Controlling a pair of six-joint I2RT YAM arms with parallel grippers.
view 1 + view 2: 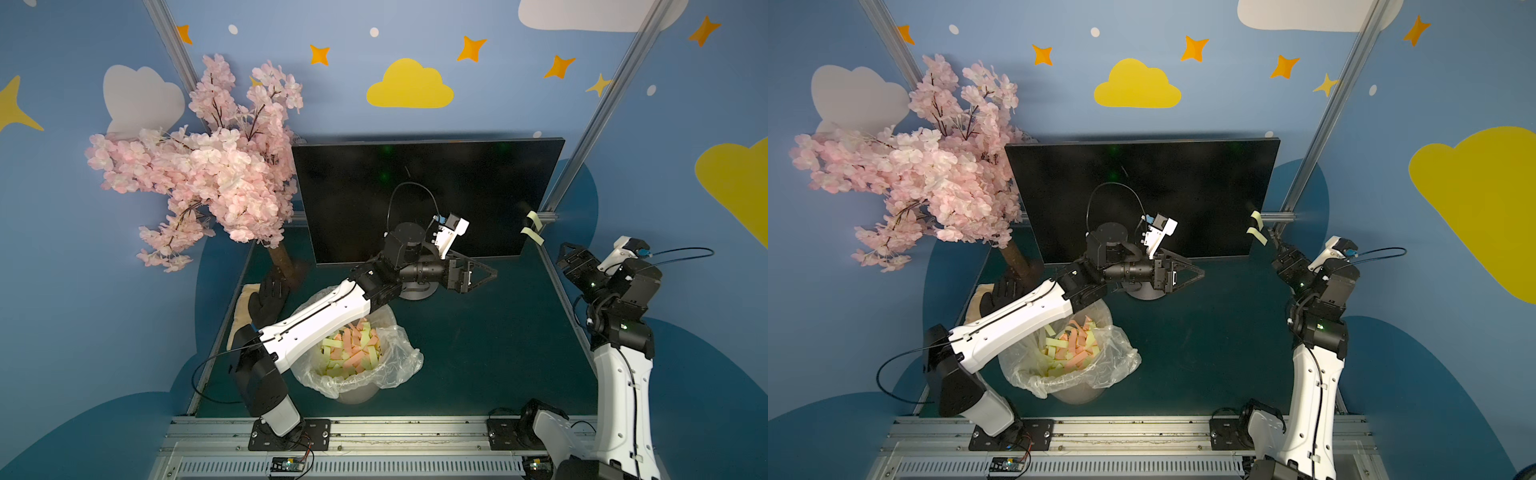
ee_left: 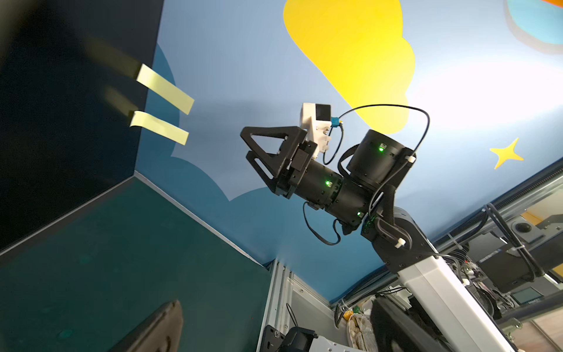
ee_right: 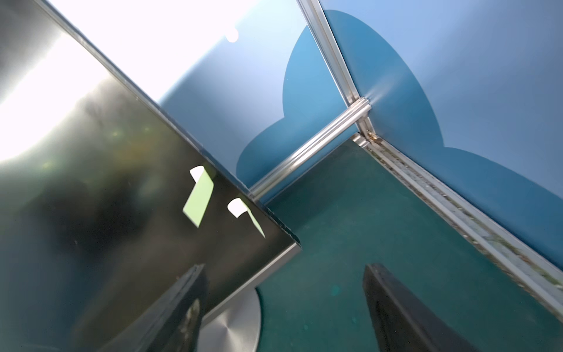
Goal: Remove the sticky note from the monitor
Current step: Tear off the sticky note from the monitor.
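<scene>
While left pincer point(image 1: 486, 277) and right pincer point(image 2: 246, 144) gape empty, sticky notes point(image 1: 534, 235) overhang monitor point(image 1: 353, 199) edge

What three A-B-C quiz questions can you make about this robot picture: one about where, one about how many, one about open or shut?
1. Where on the flat black monitor are the pale yellow paper sticky notes?
A) top left corner
B) near its right edge
C) the middle

2. How many notes are stuck there?
A) one
B) two
C) five

3. The fingers of the right gripper are:
A) apart, holding nothing
B) shut on a note
C) shut on a flower

Answers:
1 B: both strips hang off the right edge, low down.
2 B: two separate strips show in both top views.
3 A: the left wrist view shows a clear gap between the fingers.
</scene>
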